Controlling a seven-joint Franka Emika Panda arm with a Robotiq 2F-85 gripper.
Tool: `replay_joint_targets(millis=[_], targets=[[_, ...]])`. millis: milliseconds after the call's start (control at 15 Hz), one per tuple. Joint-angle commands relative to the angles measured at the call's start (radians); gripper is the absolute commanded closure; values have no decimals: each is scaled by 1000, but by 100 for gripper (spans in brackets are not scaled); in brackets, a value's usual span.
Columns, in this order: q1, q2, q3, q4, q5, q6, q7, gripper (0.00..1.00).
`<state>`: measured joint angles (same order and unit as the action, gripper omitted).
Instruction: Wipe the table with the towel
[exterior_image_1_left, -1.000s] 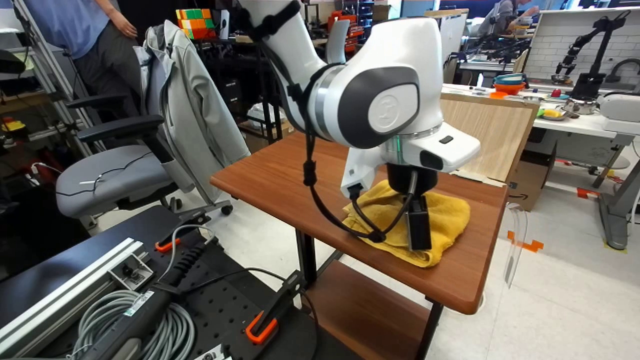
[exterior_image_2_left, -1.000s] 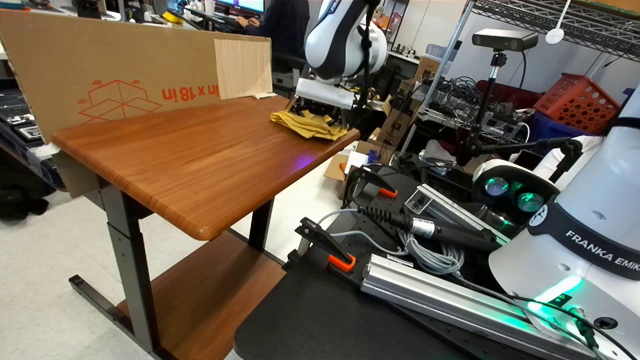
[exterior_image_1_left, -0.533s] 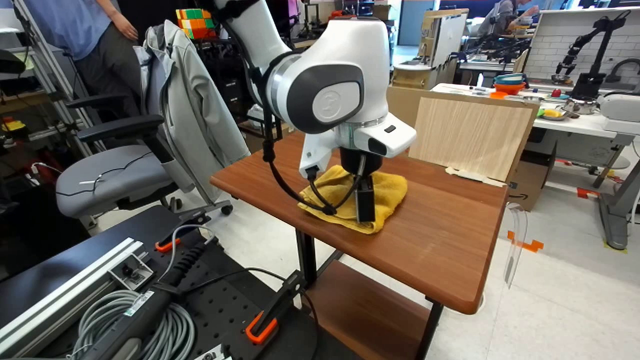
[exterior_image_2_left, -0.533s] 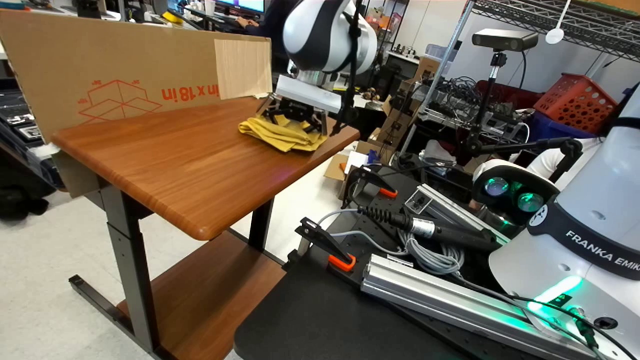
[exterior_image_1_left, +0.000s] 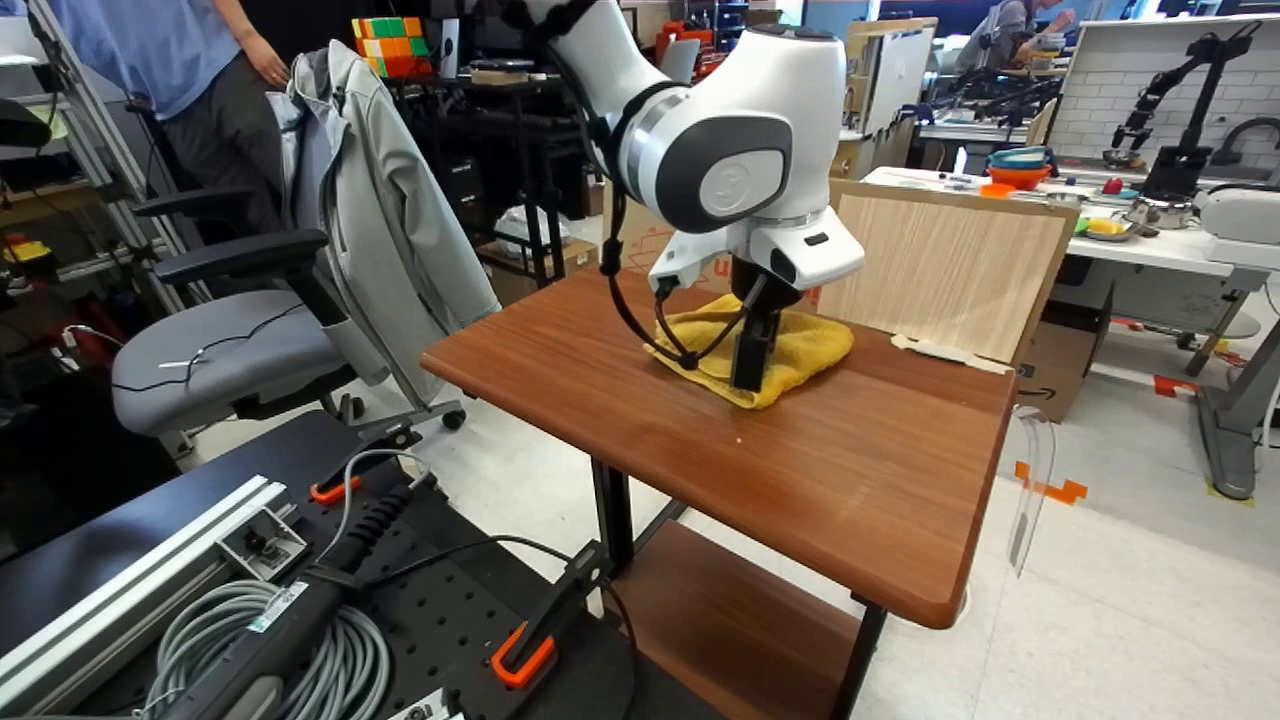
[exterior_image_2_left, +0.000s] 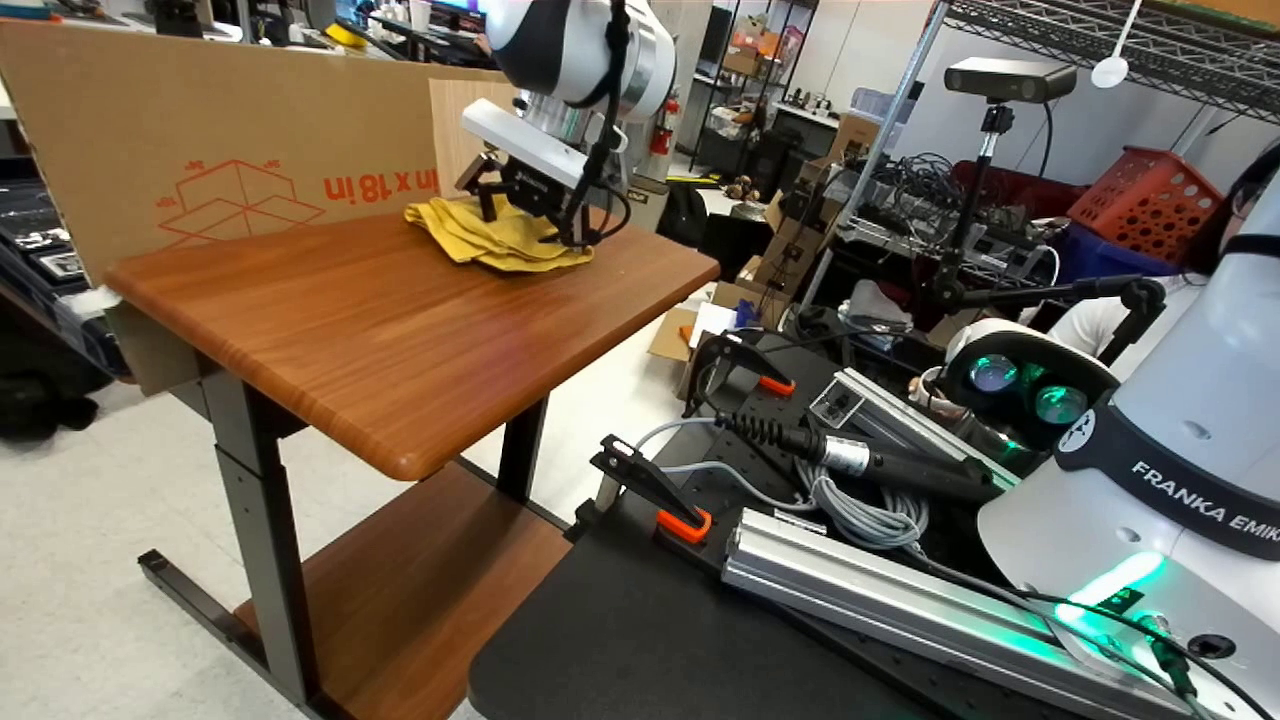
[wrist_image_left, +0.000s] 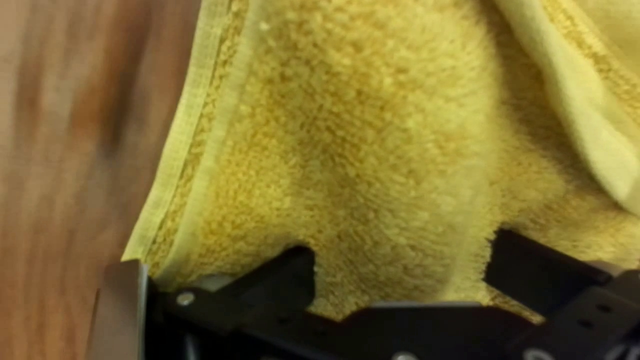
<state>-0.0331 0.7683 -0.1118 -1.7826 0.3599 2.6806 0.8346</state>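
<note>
The yellow towel lies folded and bunched on the brown wooden table in both exterior views: towel (exterior_image_1_left: 815, 345), towel (exterior_image_2_left: 480, 245), table (exterior_image_1_left: 850, 490), table (exterior_image_2_left: 340, 330). It rests towards the cardboard side. My gripper (exterior_image_1_left: 754, 372) is down on the towel, tilted a little. In the wrist view the black fingers of the gripper (wrist_image_left: 400, 265) stand well apart. The towel (wrist_image_left: 350, 125) fills the gap and touches both inner faces, but the gripper is fully open. The finger ends are on the cloth and in view. Bare table (wrist_image_left: 65, 150) shows at left.
An upright cardboard panel (exterior_image_2_left: 350, 130) with a wood-grain sheet (exterior_image_1_left: 930, 270) borders one table side. A grey chair (exterior_image_1_left: 230, 340) with a jacket stands near a table corner. A black bench (exterior_image_2_left: 640, 620) with clamps and a coiled cable (exterior_image_2_left: 865, 510) stands near the table.
My gripper and the towel have slid together across the table towards the cardboard panel. In one view they went left, then back right and farther away. The gripper is now more tilted.
</note>
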Motion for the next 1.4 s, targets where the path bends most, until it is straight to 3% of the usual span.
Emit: replay_joint_targets(millis=[0,600,800,933,1000,1333], targets=[[-11,167,8,184,15,-49,72,0],[-49,-13,188,-82,56,-46,-238,0],[-53,-91,216,-221,71,-48,-374,0],[-25,-142,188,-314,38,-38,-442,0],[-6,-112,166,-172,52,-70,-366,0],[0,-131,160,-191,50,-68,-374,0]])
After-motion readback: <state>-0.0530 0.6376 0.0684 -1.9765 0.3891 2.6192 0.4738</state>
